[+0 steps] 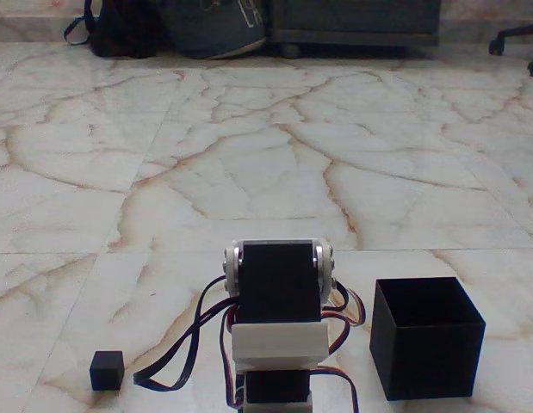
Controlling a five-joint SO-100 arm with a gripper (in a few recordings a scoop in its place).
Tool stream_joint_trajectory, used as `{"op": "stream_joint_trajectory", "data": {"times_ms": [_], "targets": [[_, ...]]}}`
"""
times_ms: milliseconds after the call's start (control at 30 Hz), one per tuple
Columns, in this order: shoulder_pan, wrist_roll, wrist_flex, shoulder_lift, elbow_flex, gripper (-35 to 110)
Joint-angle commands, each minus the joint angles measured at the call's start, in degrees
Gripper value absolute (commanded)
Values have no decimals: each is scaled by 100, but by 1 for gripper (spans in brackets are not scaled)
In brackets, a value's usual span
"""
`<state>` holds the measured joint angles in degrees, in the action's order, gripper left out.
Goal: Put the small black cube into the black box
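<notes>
The small black cube [107, 370] sits on the marble floor at the lower left of the fixed view. The black box [426, 337], hollow and open at the top, stands at the lower right. Between them, at the bottom centre, the arm [278, 331] rises folded, showing black servo blocks in white plastic with looping wires. Its fingers are hidden, so I cannot see whether they are open or shut. The cube lies a short way left of the arm and the box just right of it; neither touches the arm.
Pale veined marble tiles [266, 155] stretch away behind the arm. Along the far edge stand dark bags [171, 30], a low dark cabinet [361, 26] and a chair's wheeled foot [516, 39].
</notes>
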<state>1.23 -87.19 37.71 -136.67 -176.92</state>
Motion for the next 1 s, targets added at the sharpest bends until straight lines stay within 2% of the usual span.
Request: {"op": "stream_joint_trajectory", "data": {"times_ms": [0,700,800,900,967], "targets": [[0,0,0,0,0,4],[-26,9,26,26,35,4],[-26,-343,9,26,35,4],[-26,-26,18,26,35,4],[-26,-404,62,-18,53,5]]}}
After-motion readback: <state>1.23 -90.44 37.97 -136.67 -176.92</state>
